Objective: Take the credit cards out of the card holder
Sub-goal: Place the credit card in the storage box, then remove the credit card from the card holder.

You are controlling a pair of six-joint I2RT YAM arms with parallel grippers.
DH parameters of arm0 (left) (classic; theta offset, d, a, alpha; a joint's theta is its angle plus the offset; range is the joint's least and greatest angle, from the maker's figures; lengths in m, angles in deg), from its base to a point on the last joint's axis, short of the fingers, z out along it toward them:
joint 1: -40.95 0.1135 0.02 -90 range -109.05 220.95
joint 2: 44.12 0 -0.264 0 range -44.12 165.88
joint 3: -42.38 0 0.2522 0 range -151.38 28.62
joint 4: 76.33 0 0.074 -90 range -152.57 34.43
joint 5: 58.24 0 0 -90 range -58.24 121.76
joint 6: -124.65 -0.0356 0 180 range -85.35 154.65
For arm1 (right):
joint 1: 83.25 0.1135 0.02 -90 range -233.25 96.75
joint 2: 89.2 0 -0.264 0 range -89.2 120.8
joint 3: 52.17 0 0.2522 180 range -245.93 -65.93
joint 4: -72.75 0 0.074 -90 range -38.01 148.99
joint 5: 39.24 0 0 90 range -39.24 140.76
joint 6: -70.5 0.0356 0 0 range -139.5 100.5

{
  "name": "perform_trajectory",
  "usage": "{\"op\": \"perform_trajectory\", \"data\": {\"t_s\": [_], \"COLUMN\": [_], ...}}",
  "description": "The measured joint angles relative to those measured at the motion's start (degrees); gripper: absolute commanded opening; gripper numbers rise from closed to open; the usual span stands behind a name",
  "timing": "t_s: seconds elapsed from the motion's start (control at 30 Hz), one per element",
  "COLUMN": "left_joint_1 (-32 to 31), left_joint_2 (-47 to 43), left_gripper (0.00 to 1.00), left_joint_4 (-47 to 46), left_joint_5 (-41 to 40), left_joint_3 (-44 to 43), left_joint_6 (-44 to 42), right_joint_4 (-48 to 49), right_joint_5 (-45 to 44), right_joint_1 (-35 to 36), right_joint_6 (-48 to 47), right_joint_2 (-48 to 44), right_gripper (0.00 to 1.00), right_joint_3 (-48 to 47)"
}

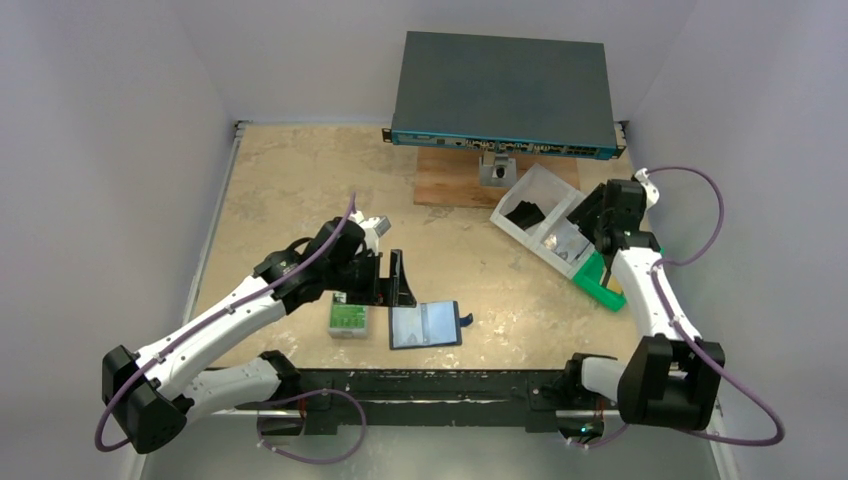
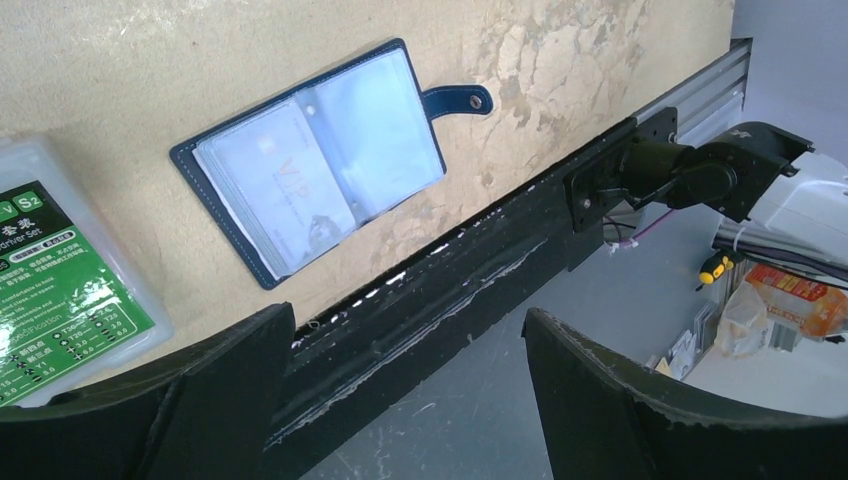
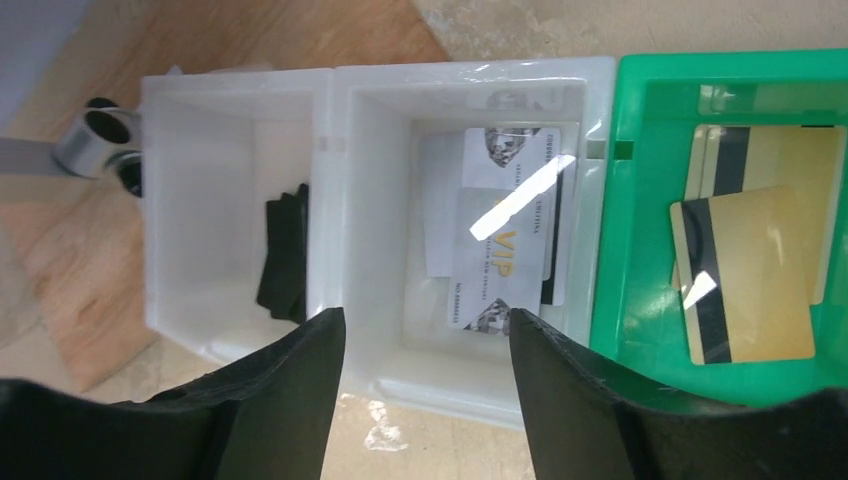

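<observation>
By the right edge of the worktop [image 1: 300,190], a green bin [image 3: 720,70] holds gold credit cards [image 3: 750,270] with dark stripes, overlapping. Touching it, a white tray [image 3: 335,180] has two compartments: the one next to the bin holds silver cards [image 3: 500,240], the other a dark item [image 3: 285,255].

The card holder [image 2: 310,160] lies open near the middle of the near edge, with a pale card in its clear sleeve.

The right arm reaches up the right edge. The right pincer [image 3: 425,317] hangs over the tray, jaws wide apart and empty. The left arm stretches from the near left corner. The left pincer [image 2: 410,315] is also spread wide and holds nothing, above the near edge by the holder.

"VIP" shows in gold on a silver card and faintly on the sleeved card. The grey case [image 2: 60,290] has a green label marked "S2".
</observation>
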Motion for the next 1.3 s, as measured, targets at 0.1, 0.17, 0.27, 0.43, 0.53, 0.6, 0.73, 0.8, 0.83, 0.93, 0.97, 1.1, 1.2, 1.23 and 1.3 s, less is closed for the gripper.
{"op": "perform_trajectory", "data": {"t_s": [0.1,0.17,0.27,0.43,0.53,0.6,0.73,0.8,0.83,0.93,0.97,1.1,1.2,1.23,1.3], "left_joint_1": [0.0,0.0,0.0,0.5,1.4,1.9,2.3,2.3,2.3,2.3,2.3,2.3,2.8,3.2,4.0], "left_joint_2": [0.0,0.2,0.3,0.6,0.4,0.3,-0.1,-0.2,-0.2,-0.3,-0.5,-1.8,-2.8,-3.0,-3.4], "left_gripper": [0.86,0.86,0.87,0.88,0.88,0.88,0.88,0.88,0.88,0.88,0.88,0.88,0.88,0.88,0.88], "left_joint_4": [0.0,0.0,0.1,0.2,0.3,0.4,0.4,0.6,0.5,0.6,0.5,0.5,1.0,1.3,2.0], "left_joint_5": [-0.2,-0.6,-1.6,-3.4,-4.3,-4.8,-5.5,-6.1,-6.4,-7.2,-7.5,-8.5,-9.3,-9.6,-9.9], "left_joint_3": [0.0,0.2,0.6,1.5,3.0,3.8,5.1,5.4,5.5,5.7,6.0,7.1,7.5,7.6,7.9], "left_joint_6": [0.0,0.0,0.0,0.5,1.1,1.6,2.0,2.1,2.2,2.6,2.7,3.5,4.3,4.5,4.9], "right_joint_4": [-0.7,-1.2,-1.6,-2.3,-2.1,-2.0,-2.1,-2.1,-2.1,-2.1,-2.0,-1.7,-1.4,-1.4,-1.3], "right_joint_5": [1.5,1.7,1.4,1.0,1.0,0.7,-0.4,-0.4,-0.4,-0.7,-0.9,-1.7,-3.8,-4.5,-5.9], "right_joint_1": [0.6,2.3,8.4,24.3,33.1,39.2,48.9,52.1,53.0,57.3,58.0,65.8,71.0,72.6,75.3], "right_joint_6": [-0.8,-1.0,-0.3,3.7,7.5,10.0,12.7,13.4,13.5,13.9,14.0,14.2,15.0,15.3,15.8], "right_joint_2": [-3.0,-5.1,-7.8,-11.5,-12.2,-12.2,-10.2,-8.7,-8.2,-6.4,-5.9,-0.5,5.7,7.1,10.2], "right_gripper": [0.71,0.79,0.88,0.99,0.99,0.99,0.99,0.99,0.99,0.96,0.95,0.86,0.75,0.73,0.7], "right_joint_3": [0.0,0.0,0.5,3.3,5.7,7.6,8.3,8.3,8.3,8.3,8.3,6.9,4.4,3.7,2.1]}}
